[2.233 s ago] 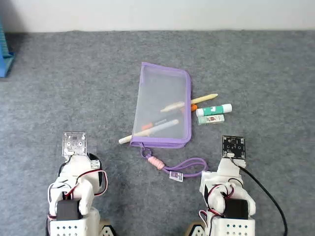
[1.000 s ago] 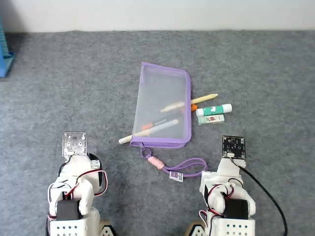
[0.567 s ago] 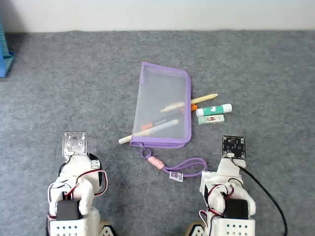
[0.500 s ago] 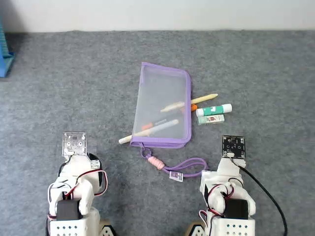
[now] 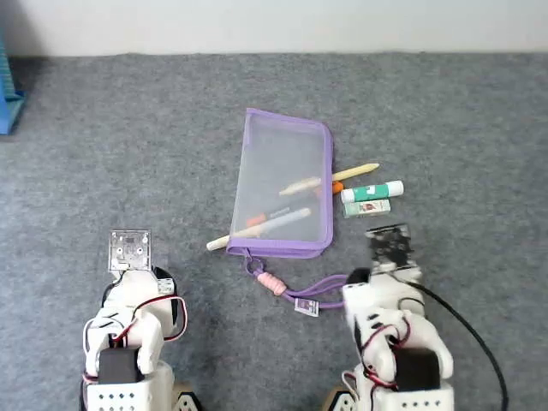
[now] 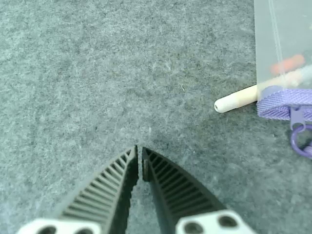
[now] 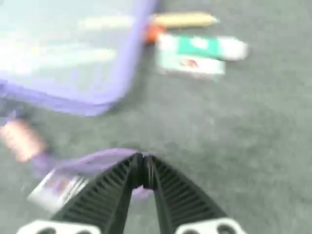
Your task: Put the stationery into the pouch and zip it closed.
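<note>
A clear pouch with purple trim lies mid-table, with pens inside; a cream pen pokes out of its near corner. A purple strap with a pink bead trails from the zipper end. A wooden pencil, a green-white glue stick and an eraser lie just right of the pouch. My left gripper is shut over bare carpet, short of the cream pen. My right gripper is shut, hovering above the strap, with the glue stick and eraser beyond.
Grey carpet covers the table. A blue object sits at the far left edge. A pale wall runs along the back. Both arm bases stand at the near edge.
The right arm has swung forward and left towards the strap and stationery. The left arm and all objects have not moved.
</note>
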